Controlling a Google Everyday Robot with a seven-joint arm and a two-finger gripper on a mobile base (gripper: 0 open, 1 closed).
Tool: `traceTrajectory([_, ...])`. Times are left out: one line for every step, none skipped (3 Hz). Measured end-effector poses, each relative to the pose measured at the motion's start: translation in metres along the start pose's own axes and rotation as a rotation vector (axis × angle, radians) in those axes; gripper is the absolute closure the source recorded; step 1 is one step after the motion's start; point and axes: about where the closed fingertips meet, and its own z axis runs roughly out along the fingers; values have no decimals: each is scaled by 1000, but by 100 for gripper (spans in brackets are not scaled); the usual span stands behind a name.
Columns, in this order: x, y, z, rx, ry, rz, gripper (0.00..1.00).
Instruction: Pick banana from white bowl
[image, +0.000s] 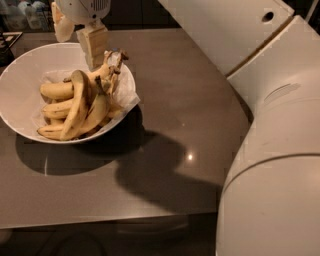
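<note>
Banana (76, 104) lies in the white bowl (17, 107), on top of the pile, right of the bowl's centre. Its long axis runs far to near: upper end by the middle of the bowl, lower end down and left at the near rim. It is arched, with brown streaks along the skin

A slimmer banana (98, 112) lies against its right side on nearly the same line, its dark stem upright. Paler bananas (56, 90) lie crosswise to its left, partly under it. Crumpled white paper (128, 99) spills over the bowl's right rim

Gripper (94, 60) hangs over the far right part of the bowl, tip just above the fruit and just beyond the banana's upper end. The jaws are part open. A cluster of dark stem ends (115, 57) sits just to the right of the tip

Bowl stands at the left end of the grey table (180, 100). The robot's white body (280, 165) fills the right side, with its shadow falling on the table near the bowl
</note>
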Motion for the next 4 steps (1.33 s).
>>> traceTrajectory([2, 8, 14, -26, -13, 14, 45])
traceTrajectory([-5, 21, 27, -61, -34, 23, 45])
traceTrajectory([-13, 30, 38, -94, -48, 18, 40])
traceTrajectory([-15, 29, 45, -116, -47, -2, 40])
